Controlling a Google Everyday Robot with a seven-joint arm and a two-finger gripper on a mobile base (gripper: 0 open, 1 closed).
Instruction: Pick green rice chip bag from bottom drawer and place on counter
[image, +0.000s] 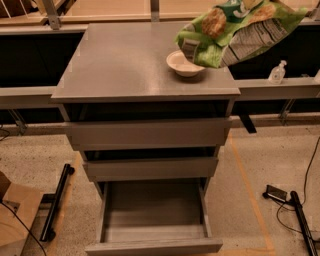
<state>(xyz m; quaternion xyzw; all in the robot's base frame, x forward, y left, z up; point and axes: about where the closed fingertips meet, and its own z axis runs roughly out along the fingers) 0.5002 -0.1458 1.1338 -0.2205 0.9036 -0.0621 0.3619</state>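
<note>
Above the counter's right rear corner: bag in the air, bottom drawer open.

Counter (125, 60) is the flat grey top of the cabinet. Below it, two drawers (147, 134) with taller fronts are slightly pulled out. Bottom drawer (152, 207) is pulled out furthest, with its grey floor bare. Bag (235, 27), green and wrinkled, hangs tilted over the counter's right rear corner and reaches the top edge of the view. Its lower edge overlaps the rim of the bowl (182, 65) standing on the counter; contact cannot be determined. Bottle (276, 72) stands on the right rail. Gripper: shut.
</note>
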